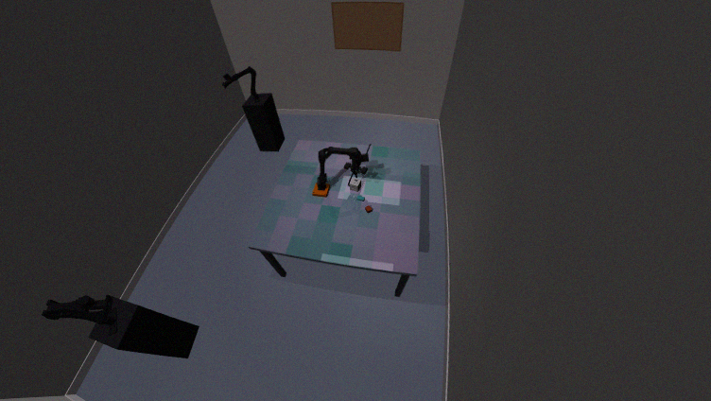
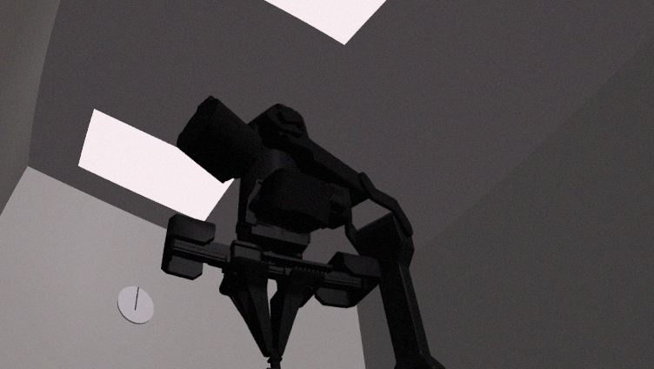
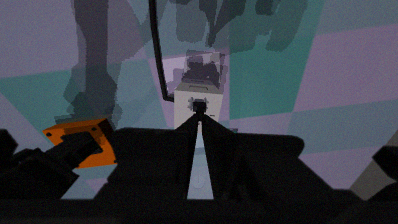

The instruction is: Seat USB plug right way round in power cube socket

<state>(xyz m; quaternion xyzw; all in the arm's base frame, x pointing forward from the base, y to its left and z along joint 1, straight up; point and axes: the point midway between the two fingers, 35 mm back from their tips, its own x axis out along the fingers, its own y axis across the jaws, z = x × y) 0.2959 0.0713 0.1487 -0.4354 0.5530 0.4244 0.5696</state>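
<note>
The gripper point(image 3: 199, 114) pinches the small dark USB plug point(image 3: 199, 105) between nearly closed fingertips, directly above the pale power cube point(image 3: 198, 102) on the checked table point(image 1: 319, 234); a black cable point(image 3: 157, 50) curves away beside the cube

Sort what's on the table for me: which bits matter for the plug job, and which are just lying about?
For the job:
- gripper, shut on the USB plug
- power cube beneath it
- cube's black cable

Lying about:
- small teal block near the cube
- small red block beside it
</note>
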